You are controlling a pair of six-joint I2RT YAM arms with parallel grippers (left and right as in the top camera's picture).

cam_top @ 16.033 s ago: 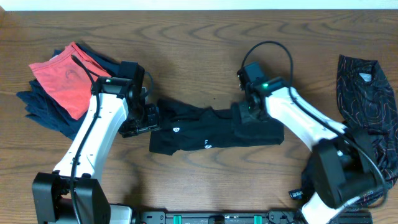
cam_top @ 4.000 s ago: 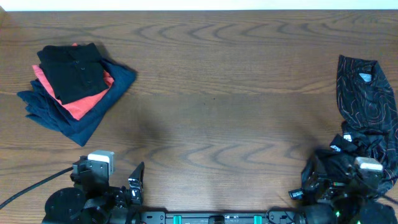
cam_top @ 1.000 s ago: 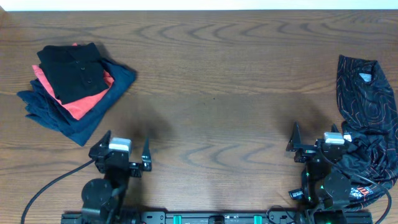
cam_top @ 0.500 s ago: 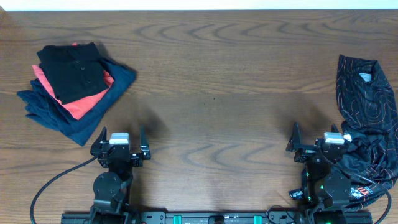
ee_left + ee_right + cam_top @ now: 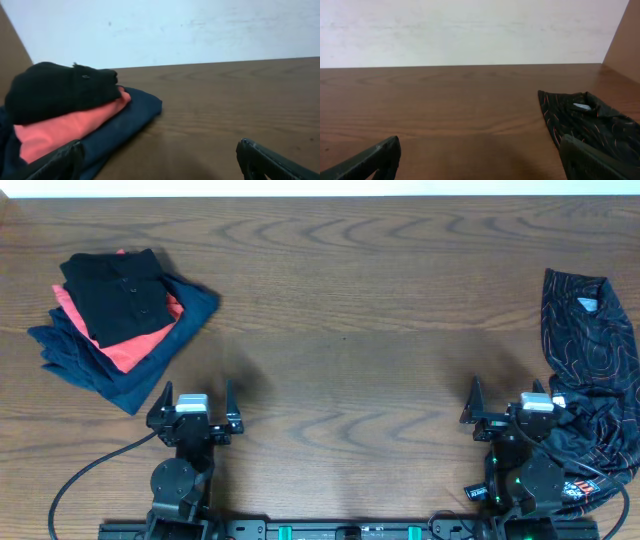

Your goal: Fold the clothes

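Note:
The clothes lie in two places. At the far left is a folded stack with a black shirt point(image 5: 105, 295) on top, a coral piece point(image 5: 125, 348) under it and navy fabric point(image 5: 160, 365) at the bottom. The left wrist view shows the same black shirt point(image 5: 60, 90), coral piece point(image 5: 65, 131) and navy fabric point(image 5: 131, 114). A black garment with thin wavy lines point(image 5: 590, 355) lies unfolded along the right edge, and the right wrist view shows it too point(image 5: 585, 120). My left gripper point(image 5: 197, 392) point(image 5: 160, 167) stands open near the front edge, holding nothing. My right gripper point(image 5: 510, 398) point(image 5: 480, 167) is open beside the wavy garment.
Brown wooden table point(image 5: 340, 310) with a pale wall behind it point(image 5: 470, 30). A black cable point(image 5: 80, 475) runs from the left gripper toward the front left corner. The patterned garment's lower folds point(image 5: 600, 450) bunch against the right arm's base.
My left gripper has turned sharply and risen, moving a little toward the front edge. The right gripper has moved right and risen, and the black shirt is now on the left pile; the wavy garment has stayed still.

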